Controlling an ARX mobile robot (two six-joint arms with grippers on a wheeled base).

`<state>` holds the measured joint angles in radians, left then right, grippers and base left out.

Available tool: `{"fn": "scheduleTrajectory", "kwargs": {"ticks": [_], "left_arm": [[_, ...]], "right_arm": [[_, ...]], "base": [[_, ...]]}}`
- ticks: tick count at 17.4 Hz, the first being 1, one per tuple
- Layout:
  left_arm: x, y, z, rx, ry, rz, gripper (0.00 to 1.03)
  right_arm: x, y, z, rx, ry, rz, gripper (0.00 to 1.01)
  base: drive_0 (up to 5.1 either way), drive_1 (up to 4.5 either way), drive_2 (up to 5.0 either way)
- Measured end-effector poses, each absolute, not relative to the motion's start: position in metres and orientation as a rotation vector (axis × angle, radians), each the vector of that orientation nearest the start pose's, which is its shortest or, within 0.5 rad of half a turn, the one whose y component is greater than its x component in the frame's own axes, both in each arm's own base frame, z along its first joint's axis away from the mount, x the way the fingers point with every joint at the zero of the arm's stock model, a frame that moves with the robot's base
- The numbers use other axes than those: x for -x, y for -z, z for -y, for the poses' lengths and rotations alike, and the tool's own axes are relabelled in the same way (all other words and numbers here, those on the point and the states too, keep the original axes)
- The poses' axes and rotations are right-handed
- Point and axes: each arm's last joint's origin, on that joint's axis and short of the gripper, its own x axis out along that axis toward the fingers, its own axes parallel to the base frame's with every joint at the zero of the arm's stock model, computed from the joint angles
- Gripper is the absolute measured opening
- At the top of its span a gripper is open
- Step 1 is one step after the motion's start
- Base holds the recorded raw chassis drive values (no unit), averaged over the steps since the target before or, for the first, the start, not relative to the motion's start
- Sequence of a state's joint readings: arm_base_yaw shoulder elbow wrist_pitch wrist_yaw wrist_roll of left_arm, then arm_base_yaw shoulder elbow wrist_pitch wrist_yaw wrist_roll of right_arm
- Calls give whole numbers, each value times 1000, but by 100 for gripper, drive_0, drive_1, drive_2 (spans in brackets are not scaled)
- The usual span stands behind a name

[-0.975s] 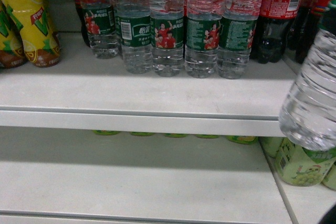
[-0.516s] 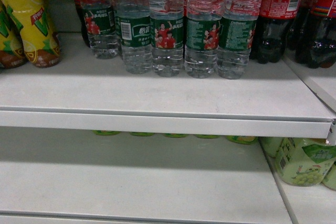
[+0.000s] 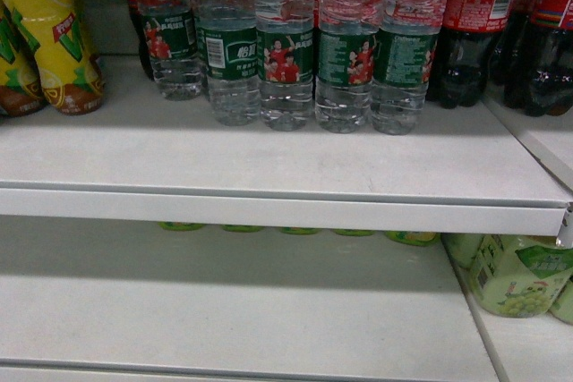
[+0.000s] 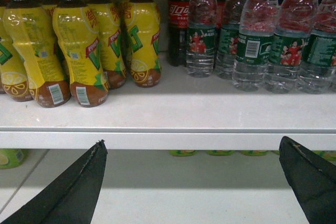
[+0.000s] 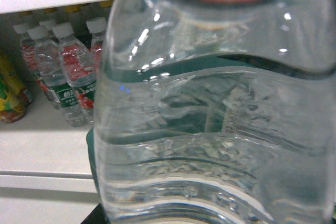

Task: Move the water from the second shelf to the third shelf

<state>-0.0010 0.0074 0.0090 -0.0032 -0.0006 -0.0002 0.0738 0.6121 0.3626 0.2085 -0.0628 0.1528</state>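
One water bottle (image 5: 220, 129) fills the right claw's view, grip unclear; left claw (image 4: 194, 182) spread.

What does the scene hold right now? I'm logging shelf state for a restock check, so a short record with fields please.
upper shelf: five standing water bottles, cola bottles to their right, yellow tea bottles to their left
lower shelf: bare in front, green drinks at right
left hand: open, empty, level with the shelf edge
right hand: fingers hidden; held water bottle fills its wrist view, apparently gripped
head view: neither hand visible
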Motion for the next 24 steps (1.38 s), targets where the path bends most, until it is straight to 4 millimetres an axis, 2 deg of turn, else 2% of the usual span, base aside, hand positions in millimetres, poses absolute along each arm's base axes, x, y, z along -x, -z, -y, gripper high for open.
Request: {"fn": "scheduleTrajectory", "kwargs": {"ticks": [7, 24], "left_arm": [[-98, -166, 0, 0, 0, -2, 98], [-98, -166, 0, 0, 0, -2, 98]], "right_arm": [[-149, -245, -16, -182, -162, -110, 42], [-147, -246, -16, -182, -163, -96, 42]], "base": [[0, 0, 0], [0, 0, 0]]}}
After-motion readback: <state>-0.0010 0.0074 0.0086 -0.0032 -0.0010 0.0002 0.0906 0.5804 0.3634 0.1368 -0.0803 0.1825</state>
